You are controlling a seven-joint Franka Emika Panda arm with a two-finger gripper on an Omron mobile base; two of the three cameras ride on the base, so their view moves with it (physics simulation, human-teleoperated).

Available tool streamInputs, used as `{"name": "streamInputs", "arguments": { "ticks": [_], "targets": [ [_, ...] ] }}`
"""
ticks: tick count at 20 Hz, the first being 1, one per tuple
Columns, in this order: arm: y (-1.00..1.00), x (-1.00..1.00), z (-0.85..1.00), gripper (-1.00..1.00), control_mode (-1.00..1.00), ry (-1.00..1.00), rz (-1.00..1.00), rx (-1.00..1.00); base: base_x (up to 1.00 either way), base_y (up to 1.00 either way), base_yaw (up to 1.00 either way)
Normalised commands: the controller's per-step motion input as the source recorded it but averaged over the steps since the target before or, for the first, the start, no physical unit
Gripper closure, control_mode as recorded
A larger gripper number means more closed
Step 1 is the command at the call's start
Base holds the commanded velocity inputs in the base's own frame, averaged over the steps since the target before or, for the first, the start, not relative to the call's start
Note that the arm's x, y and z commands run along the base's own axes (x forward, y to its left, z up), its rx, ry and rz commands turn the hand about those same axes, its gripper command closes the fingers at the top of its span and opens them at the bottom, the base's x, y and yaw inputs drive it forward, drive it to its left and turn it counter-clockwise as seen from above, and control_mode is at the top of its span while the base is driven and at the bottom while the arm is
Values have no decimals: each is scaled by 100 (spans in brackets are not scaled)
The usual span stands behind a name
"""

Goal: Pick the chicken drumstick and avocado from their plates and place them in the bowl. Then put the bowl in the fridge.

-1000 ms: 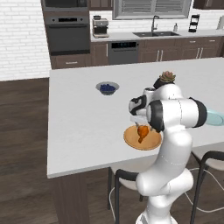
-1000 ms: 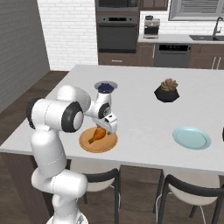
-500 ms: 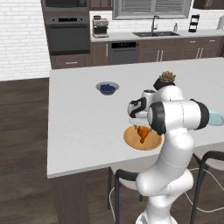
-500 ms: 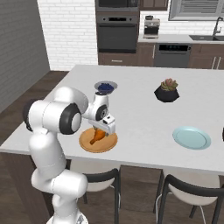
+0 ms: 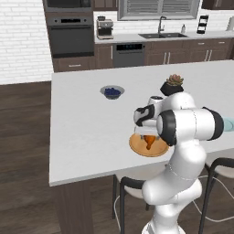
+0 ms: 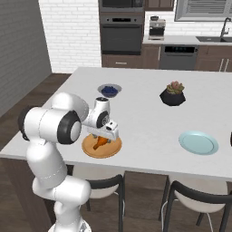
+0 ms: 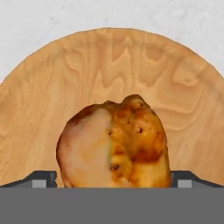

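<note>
The golden-orange chicken drumstick (image 5: 149,141) (image 6: 99,142) (image 7: 113,144) lies on the flat wooden plate (image 5: 140,151) (image 6: 111,151) (image 7: 113,65) near the counter's front edge. My gripper (image 5: 148,135) (image 6: 102,136) (image 7: 113,180) hangs low over that plate and is open, one fingertip on each side of the drumstick's thick end. The pale blue-green plate (image 6: 198,142) (image 5: 227,124) sits further right and looks bare. The avocado and the fridge are out of view.
A small grey bowl of blueberries (image 5: 112,92) (image 6: 109,90) and a black pot with a succulent (image 5: 172,85) (image 6: 172,94) stand further back on the white counter (image 5: 82,114). Dark stools (image 6: 103,182) are tucked under the front edge.
The hand has sunk a little toward the wooden plate, bringing the open fingers down around the drumstick. The drumstick has turned slightly; nothing else on the counter has moved.
</note>
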Motion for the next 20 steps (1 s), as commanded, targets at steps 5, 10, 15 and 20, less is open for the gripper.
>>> {"name": "streamInputs", "arguments": {
  "ticks": [5, 10, 15, 20],
  "targets": [
    [0, 0, -22, -100, -100, 3, 3, -2, 0, 0, 0],
    [0, 0, -28, -100, -100, 0, 0, 0, 0, 0, 0],
    [4, -6, -19, 100, -100, 0, 0, 0, 0, 0, 0],
    [0, -16, -1, 100, -100, 0, 0, 0, 0, 0, 0]
  ]
}}
